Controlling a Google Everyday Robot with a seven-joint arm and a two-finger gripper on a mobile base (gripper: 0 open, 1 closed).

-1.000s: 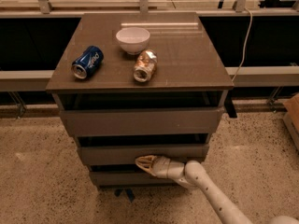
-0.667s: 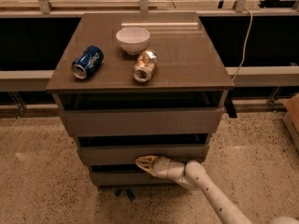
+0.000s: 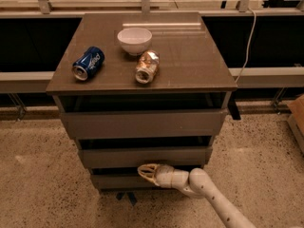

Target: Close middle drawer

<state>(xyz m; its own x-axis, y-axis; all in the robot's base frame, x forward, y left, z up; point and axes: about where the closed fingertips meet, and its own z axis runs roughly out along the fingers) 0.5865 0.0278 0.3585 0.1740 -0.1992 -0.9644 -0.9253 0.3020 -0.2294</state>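
Observation:
The middle drawer (image 3: 142, 156) of the grey-brown cabinet stands slightly pulled out, with a dark gap above its slim flat front panel. My gripper (image 3: 148, 172) is at the lower edge of that panel, near its middle, in front of the bottom drawer (image 3: 111, 180). Its pale tip points left. My arm (image 3: 209, 196) reaches in from the lower right. The drawer's floor is hidden.
The top drawer (image 3: 142, 123) also stands slightly out. On the cabinet top (image 3: 190, 65) lie a blue can (image 3: 88, 63) and a tan can (image 3: 146, 66), with a white bowl (image 3: 134, 40) behind them. A speckled floor surrounds the cabinet. A cable (image 3: 247, 42) hangs at the right.
My gripper has moved back a little from the middle drawer's front. The drawers and the things on top have not moved.

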